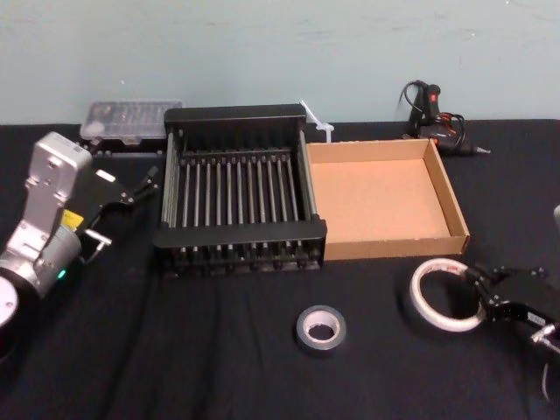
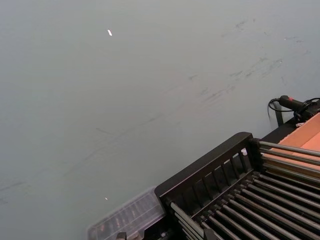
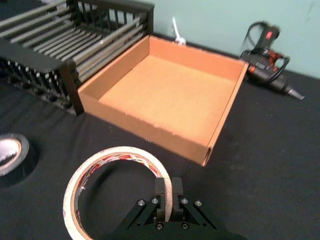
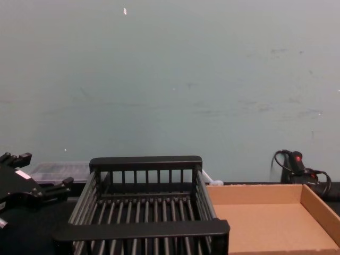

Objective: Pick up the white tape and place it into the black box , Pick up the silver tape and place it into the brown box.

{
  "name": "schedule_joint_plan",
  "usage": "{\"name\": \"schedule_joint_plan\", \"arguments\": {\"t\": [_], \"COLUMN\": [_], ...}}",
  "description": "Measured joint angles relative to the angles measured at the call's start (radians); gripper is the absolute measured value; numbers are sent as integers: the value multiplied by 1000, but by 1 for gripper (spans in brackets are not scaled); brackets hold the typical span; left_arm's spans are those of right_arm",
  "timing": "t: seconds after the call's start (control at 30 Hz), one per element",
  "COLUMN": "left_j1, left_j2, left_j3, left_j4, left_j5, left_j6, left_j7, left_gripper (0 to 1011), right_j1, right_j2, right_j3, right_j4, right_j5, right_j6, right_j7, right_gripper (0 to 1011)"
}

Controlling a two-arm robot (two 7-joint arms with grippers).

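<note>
Tape first: nearest the robot, the right gripper [image 3: 168, 187] is clamped on the wall of the thin, wide white tape ring [image 3: 125, 151], up off the black cloth [image 1: 219, 367]. To its left the small, thick grey-silver tape roll [image 1: 304, 328] lies untouched. Beyond, the black slatted crate [image 1: 241, 234] and shallow brown cardboard tray [image 1: 394, 245] stand touching, both empty. The left gripper [image 1: 140, 185] hovers beside the crate, fingers spread. Both placements look still to come.

Head high, chest low; both face black box [image 1: 238, 233].
</note>
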Motion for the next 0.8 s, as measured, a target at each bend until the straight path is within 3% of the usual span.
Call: {"name": "schedule_joint_plan", "arguments": {"t": [0.3, 0.8], "left_j1": [0, 0], "left_j2": [0, 0], "left_j3": [0, 0], "left_j4": [0, 0], "left_j5": [0, 0], "left_j6": [0, 0], "left_j7": [0, 0], "left_gripper": [1001, 1001], "right_j1": [20, 114], "right_j2": [-10, -45], "right_j3": [15, -15], "right_j4": [-25, 18], "right_j5": [10, -20], "right_j6": [1, 43], "right_j7": [-28, -57], "right_gripper": [87, 87]}}
